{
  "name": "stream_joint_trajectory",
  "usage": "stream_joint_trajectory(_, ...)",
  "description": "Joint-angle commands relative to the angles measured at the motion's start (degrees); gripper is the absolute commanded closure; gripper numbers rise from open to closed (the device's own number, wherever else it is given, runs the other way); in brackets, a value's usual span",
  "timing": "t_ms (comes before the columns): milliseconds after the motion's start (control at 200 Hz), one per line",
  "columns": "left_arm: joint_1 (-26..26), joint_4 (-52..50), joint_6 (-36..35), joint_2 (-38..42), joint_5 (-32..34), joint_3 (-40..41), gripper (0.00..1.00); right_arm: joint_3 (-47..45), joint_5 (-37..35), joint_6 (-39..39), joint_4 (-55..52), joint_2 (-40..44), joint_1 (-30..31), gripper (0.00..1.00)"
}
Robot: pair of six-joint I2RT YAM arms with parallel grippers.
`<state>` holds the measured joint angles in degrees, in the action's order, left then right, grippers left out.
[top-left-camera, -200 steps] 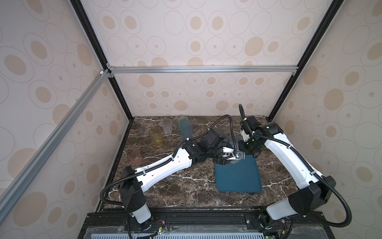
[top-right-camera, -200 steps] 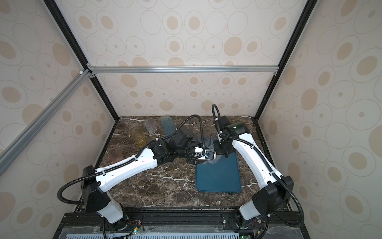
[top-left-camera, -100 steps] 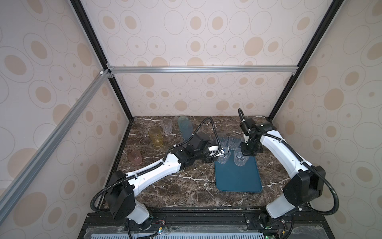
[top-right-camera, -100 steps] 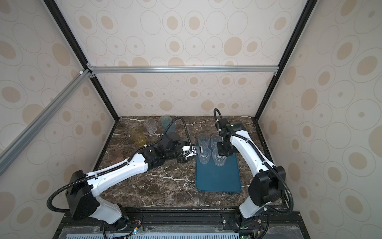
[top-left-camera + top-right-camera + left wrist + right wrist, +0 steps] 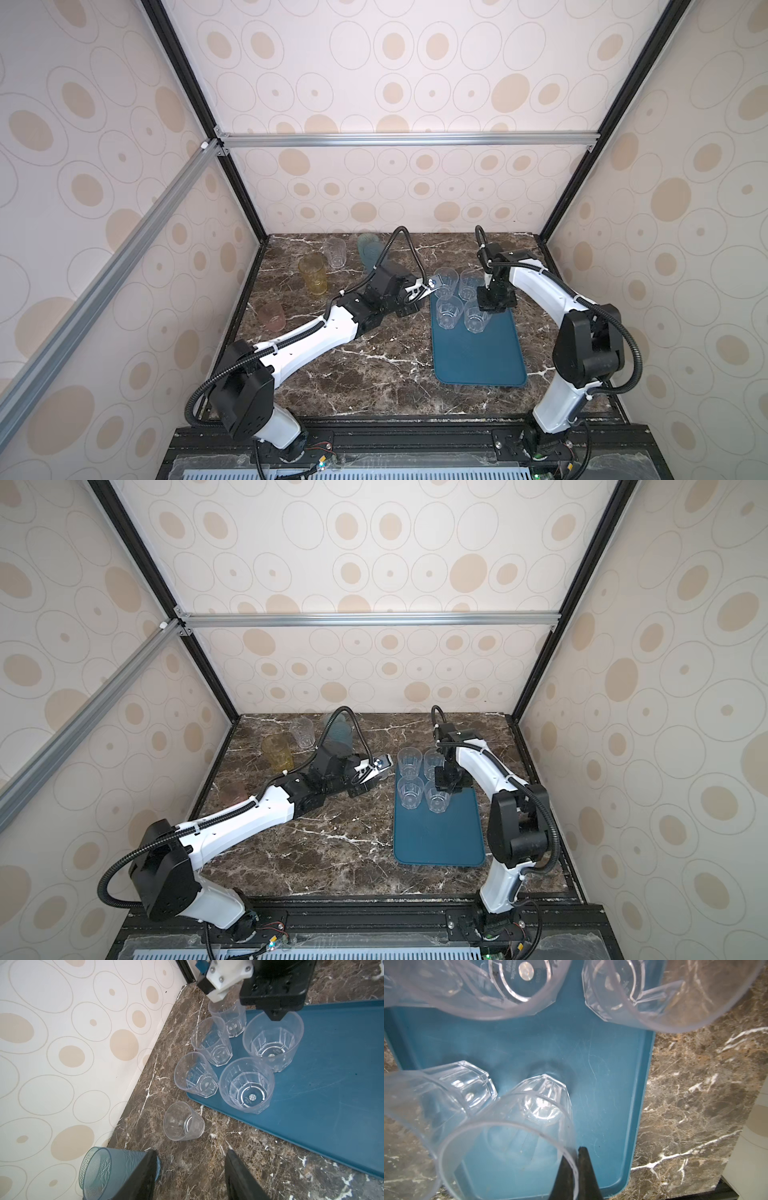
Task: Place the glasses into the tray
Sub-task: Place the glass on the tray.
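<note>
The dark teal tray (image 5: pixel 478 361) lies right of centre on the marble. Several clear faceted glasses (image 5: pixel 247 1084) stand bunched at its far end. My right gripper (image 5: pixel 576 1155) is shut on the rim of the clear glass (image 5: pixel 476 318) in the nearer row, on the right. Its base rests on the tray. My left gripper (image 5: pixel 191 1151) hangs open and empty over the marble, just left of the tray's far corner. A small clear glass (image 5: pixel 182 1122) stands on the marble ahead of its fingers. A tall teal glass (image 5: pixel 99 1174) stands just outside one finger.
On the marble at the back left stand an amber glass (image 5: pixel 313 274), a clear faceted glass (image 5: pixel 336 251) and the teal glass (image 5: pixel 369 251). A small pinkish glass (image 5: pixel 271 316) stands by the left wall. Walls enclose the table on three sides.
My left arm has drawn back to the left from over the tray's far end, uncovering the glasses there. The right gripper has come down and a little sideways and stays shut.
</note>
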<state>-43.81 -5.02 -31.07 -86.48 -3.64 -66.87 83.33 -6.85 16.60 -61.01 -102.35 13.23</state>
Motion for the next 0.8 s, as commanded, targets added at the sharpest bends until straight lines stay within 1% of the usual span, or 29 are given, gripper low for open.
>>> stream_joint_trajectory(0, 1.2, 0.5, 1.5, -0.5, 0.6, -0.7, 0.47, 1.2, 0.3, 0.1, 0.5, -1.3, -0.7, 0.98)
stream_joint_trajectory(155, 1.7, 0.2, 1.8, -0.7, 0.1, -0.8, 0.47, 2.5, 0.1, 0.1, 0.4, -2.9, -0.7, 0.94)
stream_joint_trajectory(275, 1.9, 0.0, 2.1, -0.7, -0.2, -0.9, 0.47, 2.2, -1.8, 0.2, 0.8, -3.2, -0.7, 0.94)
stream_joint_trajectory(485, 1.9, -0.4, 2.3, -1.0, -0.2, -1.2, 0.47, 2.4, -3.1, 0.2, 1.8, -3.4, -0.8, 0.94)
stream_joint_trajectory(795, 2.4, -2.1, 3.4, -1.5, -0.2, -2.3, 0.48, 2.6, -2.3, 0.5, 2.5, -3.7, -0.8, 0.94)
